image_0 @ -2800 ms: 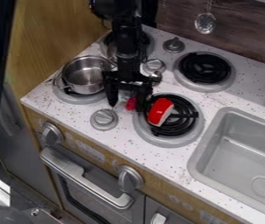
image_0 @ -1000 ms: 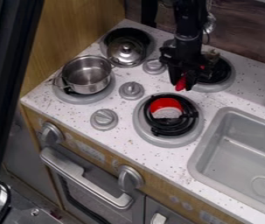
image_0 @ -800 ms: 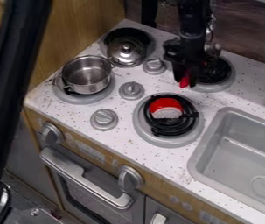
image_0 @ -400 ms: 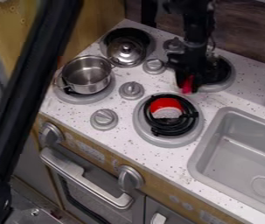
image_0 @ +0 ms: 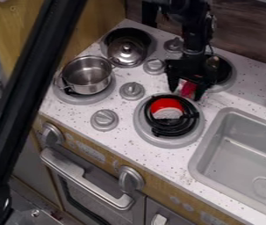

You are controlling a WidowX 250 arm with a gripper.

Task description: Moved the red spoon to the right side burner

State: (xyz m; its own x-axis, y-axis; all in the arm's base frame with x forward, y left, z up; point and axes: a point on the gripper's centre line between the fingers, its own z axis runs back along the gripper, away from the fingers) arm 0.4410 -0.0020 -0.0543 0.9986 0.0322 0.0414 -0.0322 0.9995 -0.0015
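The black gripper [image_0: 186, 89] hangs low over the counter, just in front of the back right burner [image_0: 229, 79]. It is open, one finger on each side of the red spoon [image_0: 188, 89]. The spoon's red part shows between the fingers. The rest is hidden by the gripper, so I cannot tell how far it lies over the burner.
A red and white toy piece [image_0: 167, 109] lies on the front right burner [image_0: 148, 136]. A metal pot [image_0: 87, 74] and a lid [image_0: 127, 51] occupy the left burners. Grey knobs [image_0: 132, 90] stand between; the sink [image_0: 240, 149] is at right.
The gripper has moved from the stove's middle to the back right with the red spoon, then lower, and opened around it. The red and white piece has turned on its burner.
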